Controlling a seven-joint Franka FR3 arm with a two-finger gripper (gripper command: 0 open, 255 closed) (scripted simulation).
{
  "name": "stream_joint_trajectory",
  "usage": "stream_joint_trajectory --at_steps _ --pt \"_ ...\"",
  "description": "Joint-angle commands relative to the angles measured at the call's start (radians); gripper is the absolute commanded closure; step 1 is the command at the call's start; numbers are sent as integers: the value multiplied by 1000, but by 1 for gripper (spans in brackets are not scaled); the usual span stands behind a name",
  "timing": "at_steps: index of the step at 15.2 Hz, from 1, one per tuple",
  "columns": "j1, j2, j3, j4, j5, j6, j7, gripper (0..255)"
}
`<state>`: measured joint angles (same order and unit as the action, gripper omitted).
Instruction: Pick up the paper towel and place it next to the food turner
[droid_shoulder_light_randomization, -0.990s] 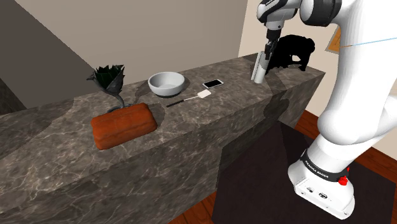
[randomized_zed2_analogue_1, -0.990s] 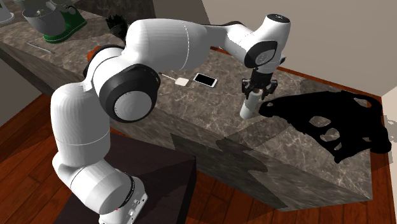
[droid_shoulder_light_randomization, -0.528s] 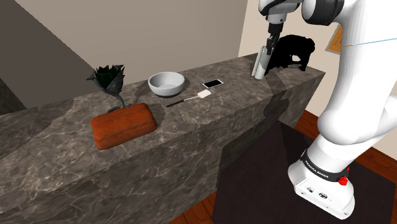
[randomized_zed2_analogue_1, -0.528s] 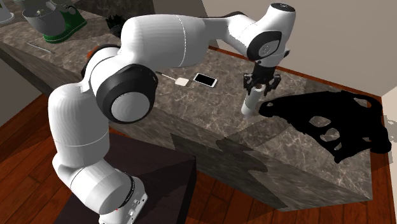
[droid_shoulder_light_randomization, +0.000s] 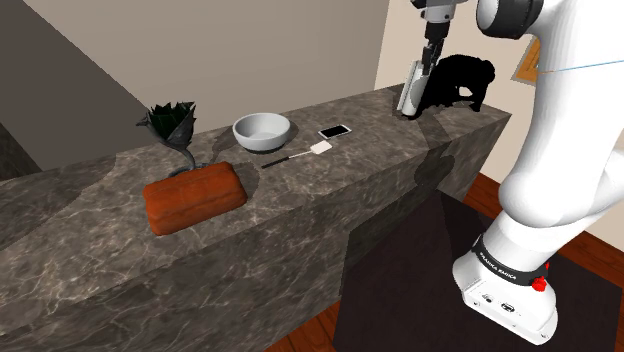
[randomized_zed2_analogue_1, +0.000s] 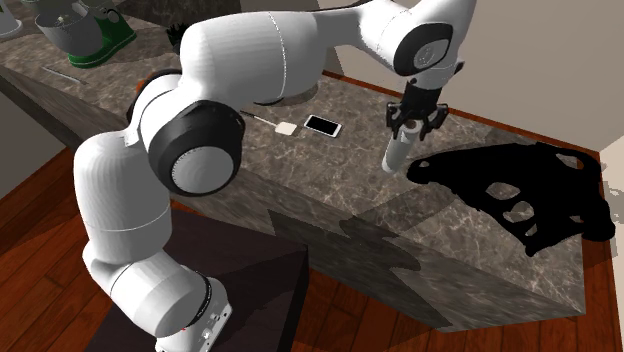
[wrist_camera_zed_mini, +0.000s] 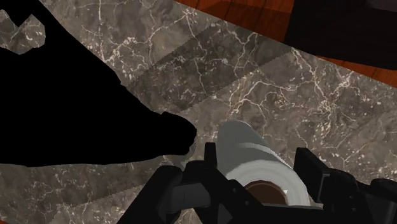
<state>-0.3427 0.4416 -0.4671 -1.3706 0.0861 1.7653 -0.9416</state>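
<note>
The paper towel is a white roll with a brown core, hanging tilted just above the far right end of the marble counter. My gripper is shut on its upper end. From the second exterior view the roll hangs below the gripper. In the wrist view the black fingers clasp the roll on both sides. The food turner, a thin dark handle with a small white head, lies on the counter towards the shoulder view's left of the roll, beside a phone.
A grey bowl, a dark plant and a red-brown loaf-shaped block stand further left on the counter. A black cut-out object sits right behind the roll. A green-based mixer stands at the counter's far end.
The gripper has risen with the paper towel in it, lifting the roll off the counter and a little towards the black object.
</note>
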Motion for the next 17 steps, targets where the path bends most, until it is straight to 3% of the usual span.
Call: stream_joint_trajectory --at_steps 1,9,17 --pt "-3 2 0 26 0 -24 -1 255" --pt "133 -127 24 -16 -61 -113 151 255" --pt "243 -187 71 46 -92 -240 301 255"
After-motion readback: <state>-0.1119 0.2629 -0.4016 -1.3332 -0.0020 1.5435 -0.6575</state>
